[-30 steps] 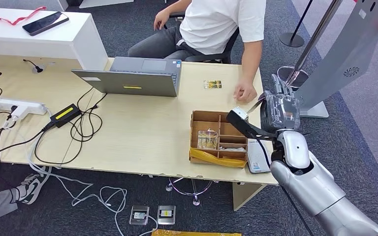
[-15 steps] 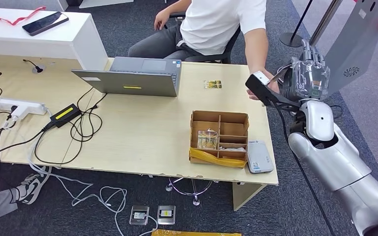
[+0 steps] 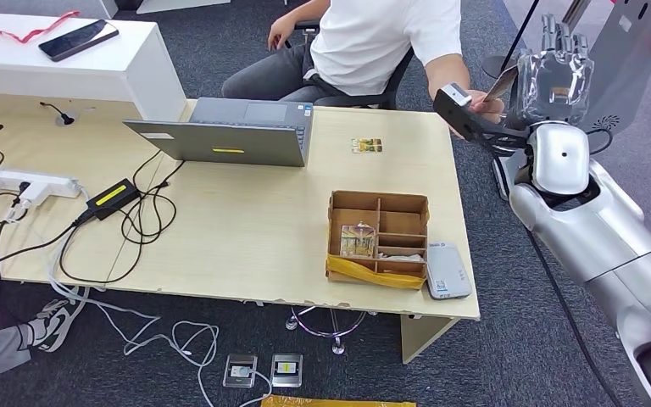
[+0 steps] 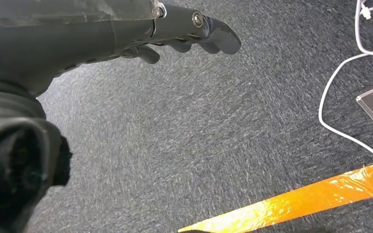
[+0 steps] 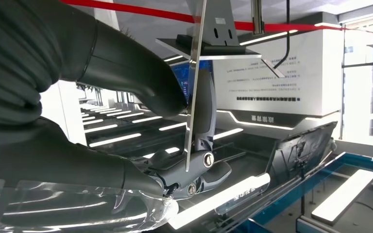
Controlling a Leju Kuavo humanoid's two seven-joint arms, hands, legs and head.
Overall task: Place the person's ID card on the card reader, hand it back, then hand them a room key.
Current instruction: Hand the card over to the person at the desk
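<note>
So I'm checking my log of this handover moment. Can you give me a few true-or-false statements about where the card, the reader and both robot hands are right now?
1. The right robot hand pinches a card. True.
2. The card lies flat on the card reader. False: it is up in the robot hand, and the reader is bare.
3. The reader sits beside the cardboard box at the desk's near edge. True.
4. The left robot hand holds a room key. False: it hangs over the carpet and holds nothing.
5. The laptop is closed flat. False: it stands open.
</note>
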